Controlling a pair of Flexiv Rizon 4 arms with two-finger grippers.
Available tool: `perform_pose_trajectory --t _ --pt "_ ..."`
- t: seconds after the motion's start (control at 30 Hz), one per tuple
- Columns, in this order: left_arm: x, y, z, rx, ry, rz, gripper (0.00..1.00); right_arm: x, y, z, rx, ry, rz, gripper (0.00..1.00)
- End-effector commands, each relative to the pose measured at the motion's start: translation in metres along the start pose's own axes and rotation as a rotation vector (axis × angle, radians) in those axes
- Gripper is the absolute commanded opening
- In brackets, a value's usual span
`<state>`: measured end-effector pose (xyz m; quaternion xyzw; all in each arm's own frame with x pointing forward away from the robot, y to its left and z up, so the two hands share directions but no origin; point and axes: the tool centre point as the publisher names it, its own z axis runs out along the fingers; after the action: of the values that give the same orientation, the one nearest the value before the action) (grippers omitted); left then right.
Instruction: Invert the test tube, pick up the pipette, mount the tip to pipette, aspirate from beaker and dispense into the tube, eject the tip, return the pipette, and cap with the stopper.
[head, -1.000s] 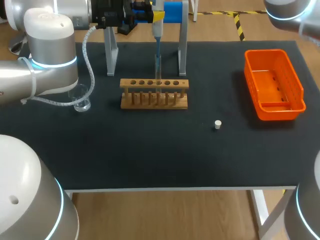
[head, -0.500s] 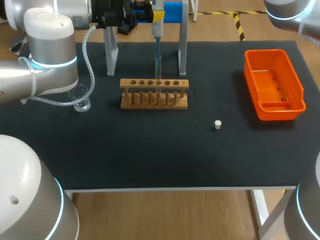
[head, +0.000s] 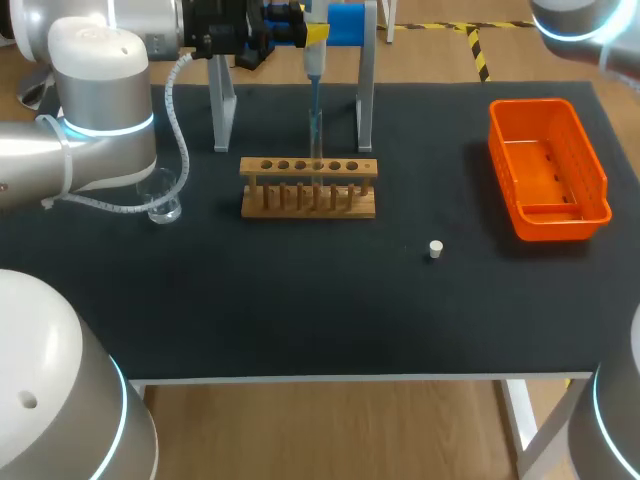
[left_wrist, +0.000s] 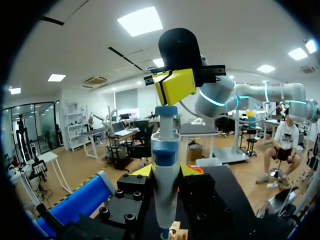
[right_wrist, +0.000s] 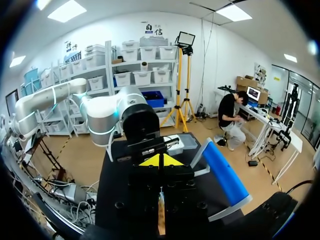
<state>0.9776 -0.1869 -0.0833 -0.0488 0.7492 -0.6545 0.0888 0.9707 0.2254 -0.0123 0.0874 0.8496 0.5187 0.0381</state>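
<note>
Head view: clamping the pipette (head: 314, 62) upright in the left gripper (head: 303, 28), long axis vertical, tip down inside the test tube (head: 317, 140) standing in the wooden rack (head: 308, 187). Glass beaker (head: 163, 197) left of the rack, contents unclear; white stopper (head: 435, 249) on open black table (head: 300, 300) to its right; orange bin (head: 548, 168) near the right edge.

Left wrist view: pinching the pipette's barrel from both sides, right gripper (left_wrist: 175, 86) atop it with tips pressed together.

Right wrist view: same tips together, pipette hidden.
</note>
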Motion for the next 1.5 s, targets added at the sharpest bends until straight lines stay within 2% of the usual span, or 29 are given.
perform_pose_trajectory --t 0.03,1.17,1.5 --pt "-0.001 -0.003 0.001 0.001 -0.001 0.000 0.00 0.000 -0.004 0.000 0.005 0.001 0.002 0.00" --pt "-0.001 -0.003 0.001 0.001 -0.001 0.000 0.00 0.011 -0.028 0.003 0.034 0.023 0.039 0.00" --pt "-0.001 -0.003 0.001 0.001 -0.001 0.000 0.00 0.009 -0.015 -0.007 0.008 0.013 0.022 0.00"
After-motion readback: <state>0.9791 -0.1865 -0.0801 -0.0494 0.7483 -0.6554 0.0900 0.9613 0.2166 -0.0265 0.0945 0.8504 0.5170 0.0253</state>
